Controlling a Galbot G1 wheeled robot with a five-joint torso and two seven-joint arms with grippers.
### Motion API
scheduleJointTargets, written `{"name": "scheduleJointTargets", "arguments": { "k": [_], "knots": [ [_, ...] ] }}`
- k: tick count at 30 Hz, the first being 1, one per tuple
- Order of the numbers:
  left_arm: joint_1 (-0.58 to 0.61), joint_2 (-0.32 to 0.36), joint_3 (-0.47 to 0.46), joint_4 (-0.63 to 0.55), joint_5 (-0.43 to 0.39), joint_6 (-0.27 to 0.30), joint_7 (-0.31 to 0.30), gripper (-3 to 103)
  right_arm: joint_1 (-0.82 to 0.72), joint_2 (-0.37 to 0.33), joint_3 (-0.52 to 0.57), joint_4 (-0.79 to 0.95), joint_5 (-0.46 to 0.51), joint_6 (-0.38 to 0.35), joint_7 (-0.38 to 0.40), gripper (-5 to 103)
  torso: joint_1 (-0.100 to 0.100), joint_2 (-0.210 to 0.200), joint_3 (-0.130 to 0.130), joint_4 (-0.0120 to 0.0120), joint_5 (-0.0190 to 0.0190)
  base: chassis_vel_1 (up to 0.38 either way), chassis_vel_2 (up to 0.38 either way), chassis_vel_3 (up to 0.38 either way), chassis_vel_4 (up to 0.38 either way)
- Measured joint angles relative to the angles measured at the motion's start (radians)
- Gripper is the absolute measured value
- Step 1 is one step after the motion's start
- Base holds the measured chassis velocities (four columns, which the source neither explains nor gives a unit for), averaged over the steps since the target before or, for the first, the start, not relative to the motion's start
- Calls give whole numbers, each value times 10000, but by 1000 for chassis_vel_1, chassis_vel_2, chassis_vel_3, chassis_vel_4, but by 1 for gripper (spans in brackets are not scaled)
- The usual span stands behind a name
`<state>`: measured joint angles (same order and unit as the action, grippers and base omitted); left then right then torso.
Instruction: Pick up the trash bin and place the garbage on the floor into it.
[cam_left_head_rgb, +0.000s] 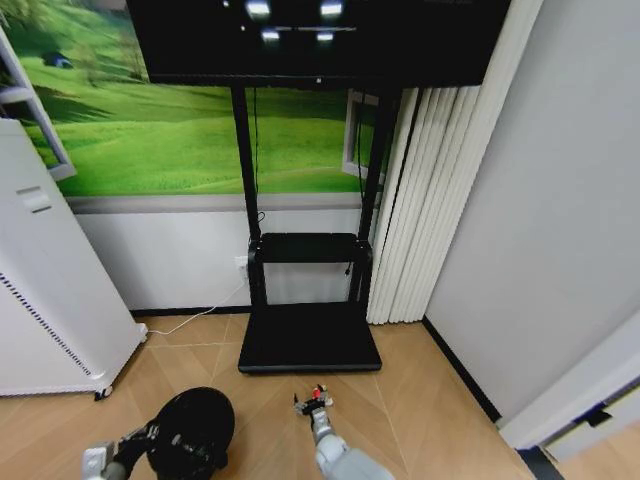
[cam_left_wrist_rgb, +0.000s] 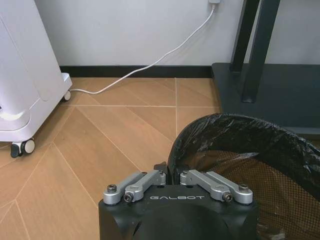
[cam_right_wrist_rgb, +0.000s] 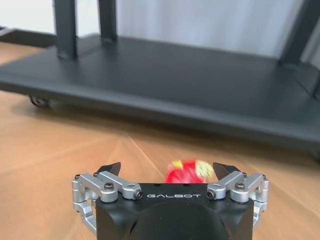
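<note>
Trash bin and floor litter, both end effectors engaged.

Trash bin (cam_left_head_rgb: 193, 428): round, black-lined, upright, mouth up, long axis vertical; low on floor (cam_left_head_rgb: 420, 400) toward robot's left, short of TV-stand base (cam_left_head_rgb: 309, 340). Left end effector (cam_left_wrist_rgb: 173, 176): closed on bin rim. Right end effector (cam_right_wrist_rgb: 167, 172): fingers spread wide, straddling red-and-yellow garbage (cam_right_wrist_rgb: 187, 171) on floor just before stand base front edge; nothing gripped.
</note>
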<state>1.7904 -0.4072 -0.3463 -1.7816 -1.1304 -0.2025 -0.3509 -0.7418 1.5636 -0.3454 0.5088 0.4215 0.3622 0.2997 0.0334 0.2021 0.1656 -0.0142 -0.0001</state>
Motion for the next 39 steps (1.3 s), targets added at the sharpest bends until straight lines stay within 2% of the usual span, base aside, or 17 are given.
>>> {"name": "scheduleJointTargets", "arguments": {
  "k": [2,5,14,23,26,27,31,32,34,35,36,38,39],
  "knots": [
    [-83,-58,82,52,33,2,40,7,-159,-122,141,34,511,-315,22,100,0,0,1,0,0,0,0,0,0],
    [-306,-60,278,60,29,-14,36,7,-251,-79,420,9,743,-463,26,100,0,-1,1,-1,0,0,0,0,0],
    [-334,-54,320,69,16,-26,31,7,-355,21,383,92,725,-468,-31,100,0,-1,1,0,0,0,0,0,0],
    [53,-82,-15,58,11,-40,129,7,-15,197,447,-447,771,-455,-442,101,0,-1,1,0,1,0,0,0,0],
    [78,-123,-33,58,11,-46,140,7,46,236,521,-639,775,-458,-553,92,0,-1,1,1,1,0,0,0,0],
    [78,-123,-33,58,11,-46,140,7,46,236,521,-639,775,-458,-553,92,0,-1,1,1,1,0,0,0,0],
    [34,-153,-7,25,15,-46,145,7,135,276,701,-924,773,-483,-756,71,0,-1,1,0,1,0,0,0,0],
    [34,-153,-7,25,15,-46,145,7,135,276,701,-924,773,-483,-756,71,0,-1,1,0,1,0,0,0,0],
    [-71,-143,67,26,11,-44,144,7,153,280,830,-1030,767,-497,-869,59,0,-1,1,0,0,0,0,0,0],
    [-71,-143,67,26,11,-44,144,7,153,280,830,-1030,767,-497,-869,59,0,-1,1,0,0,0,0,0,0],
    [-140,-128,115,26,-3,-44,144,7,151,279,859,-1041,762,-497,-901,54,0,-1,1,0,0,0,0,0,0],
    [-172,-119,141,26,-12,-43,140,7,146,273,880,-1043,761,-497,-917,54,0,-2,1,-1,1,0,0,0,0],
    [-195,-110,166,15,-20,-44,136,7,132,258,897,-1042,759,-496,-941,42,0,-1,1,-1,1,0,0,0,0]
  ]
}}
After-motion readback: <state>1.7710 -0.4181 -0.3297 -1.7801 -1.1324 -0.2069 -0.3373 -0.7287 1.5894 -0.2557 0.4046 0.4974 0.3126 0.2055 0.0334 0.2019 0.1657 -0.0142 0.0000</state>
